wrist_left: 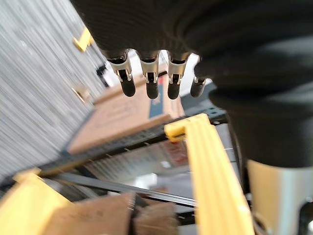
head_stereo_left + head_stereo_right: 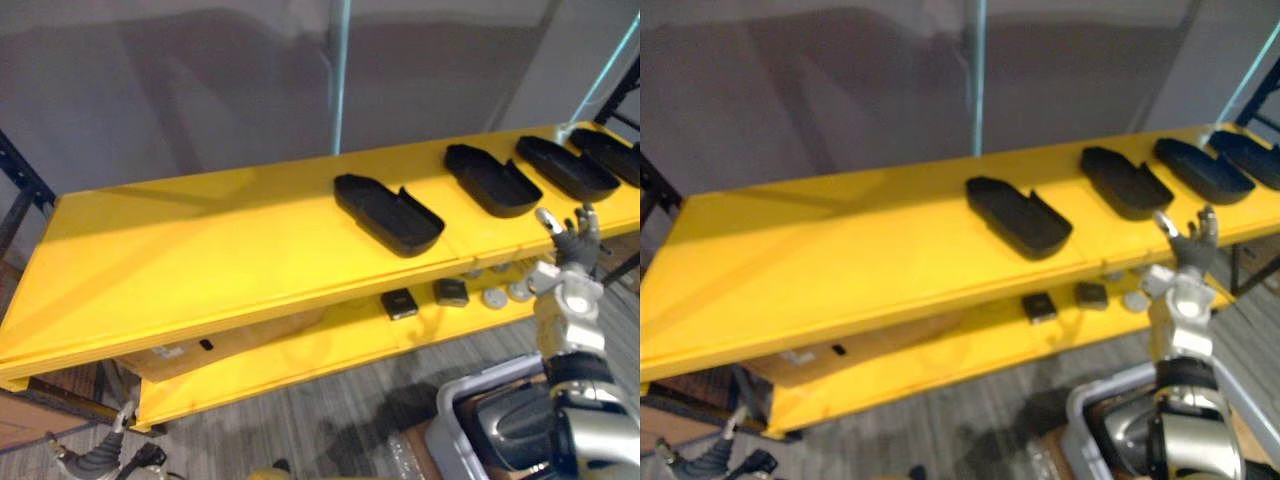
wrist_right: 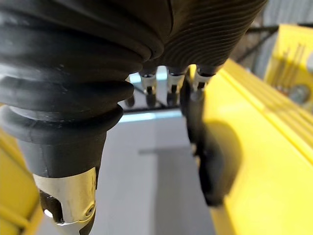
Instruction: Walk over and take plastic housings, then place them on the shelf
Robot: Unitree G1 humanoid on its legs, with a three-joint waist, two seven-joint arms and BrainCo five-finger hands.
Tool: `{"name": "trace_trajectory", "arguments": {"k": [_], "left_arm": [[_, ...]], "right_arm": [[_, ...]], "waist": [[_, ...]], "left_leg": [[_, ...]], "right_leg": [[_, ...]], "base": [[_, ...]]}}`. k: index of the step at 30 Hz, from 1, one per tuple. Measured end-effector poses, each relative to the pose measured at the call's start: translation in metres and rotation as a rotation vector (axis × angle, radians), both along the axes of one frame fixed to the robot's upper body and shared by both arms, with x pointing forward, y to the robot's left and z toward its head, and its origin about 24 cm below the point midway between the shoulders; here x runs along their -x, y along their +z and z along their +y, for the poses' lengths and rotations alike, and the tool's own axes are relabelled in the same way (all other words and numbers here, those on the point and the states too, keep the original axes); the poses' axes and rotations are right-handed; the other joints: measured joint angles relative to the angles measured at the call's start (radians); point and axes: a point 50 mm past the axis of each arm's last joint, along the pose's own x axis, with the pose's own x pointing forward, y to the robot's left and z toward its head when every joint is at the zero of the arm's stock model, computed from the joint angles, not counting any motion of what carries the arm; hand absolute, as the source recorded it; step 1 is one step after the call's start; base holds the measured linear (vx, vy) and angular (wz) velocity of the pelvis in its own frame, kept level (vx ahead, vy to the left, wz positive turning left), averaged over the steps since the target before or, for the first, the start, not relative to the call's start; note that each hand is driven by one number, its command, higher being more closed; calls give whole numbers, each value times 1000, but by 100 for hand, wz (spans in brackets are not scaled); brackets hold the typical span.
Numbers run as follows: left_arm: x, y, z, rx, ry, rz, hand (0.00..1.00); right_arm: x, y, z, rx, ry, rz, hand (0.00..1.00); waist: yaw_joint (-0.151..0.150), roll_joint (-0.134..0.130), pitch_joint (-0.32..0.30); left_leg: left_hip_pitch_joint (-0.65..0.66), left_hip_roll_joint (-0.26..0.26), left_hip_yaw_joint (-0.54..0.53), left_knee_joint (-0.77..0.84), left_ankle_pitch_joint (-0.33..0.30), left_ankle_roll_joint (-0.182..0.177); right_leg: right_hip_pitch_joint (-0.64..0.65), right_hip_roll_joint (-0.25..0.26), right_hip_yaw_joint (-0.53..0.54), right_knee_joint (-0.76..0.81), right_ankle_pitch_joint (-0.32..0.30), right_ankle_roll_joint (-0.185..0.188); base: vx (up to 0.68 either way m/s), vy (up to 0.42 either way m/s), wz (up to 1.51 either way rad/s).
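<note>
Right hand (image 2: 574, 243) is empty, fingers spread, at the front edge of the yellow shelf (image 2: 200, 250).
Four black plastic housings (image 2: 388, 213) lie in a row on its top board; they look light, stiff and smooth, best pinched across a long rim. No print is readable. Left hand (image 1: 149, 82) hangs relaxed, empty.

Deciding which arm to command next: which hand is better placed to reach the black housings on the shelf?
Right. The right hand is raised at the front edge of the yellow shelf, near the black housings; the left hand hangs low by the floor, far from them.
</note>
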Motion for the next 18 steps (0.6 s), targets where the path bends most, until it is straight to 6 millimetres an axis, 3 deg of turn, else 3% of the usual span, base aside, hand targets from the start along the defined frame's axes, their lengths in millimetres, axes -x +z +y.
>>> {"name": "trace_trajectory", "arguments": {"k": [2, 5, 10, 14, 18], "left_arm": [[-8, 9, 0, -29, -13, -70, 0], [-37, 67, -6, -153, -111, -388, 0], [-73, 132, -25, -260, -319, -707, 0], [-99, 156, -38, -285, -472, -780, 0], [-108, 162, -43, -282, -530, -783, 0]], "right_arm": [[-7, 12, -1, 33, 25, 0, 0], [-12, 46, -15, 90, 5, -58, 0], [-22, 58, -16, 88, 21, -55, 0], [-28, 59, -11, 84, 90, -40, 0], [-33, 67, -9, 64, 119, -56, 0]], "waist": [[4, 3, 10], [22, 14, 61], [23, 51, 97], [22, 51, 117], [19, 40, 141]], "left_leg": [[-2, -6, -12, 0, 2, 3], [-21, -10, -27, 3, 8, 3], [-39, -7, -50, -30, 46, 3], [-57, -4, -51, -29, 49, 3], [-55, -5, -44, -27, 49, 3]], "right_leg": [[2, -4, -3, 0, 1, 1], [-4, -10, -25, 11, -4, 6], [-37, -8, -43, 26, -4, 8], [-57, -2, -44, 29, -4, 7], [-59, -2, -35, 30, -4, 7]], "base": [[-18, 17, 9], [-64, 10, 19], [-39, -3, 15], [0, -6, 1], [36, -2, -6]]}}
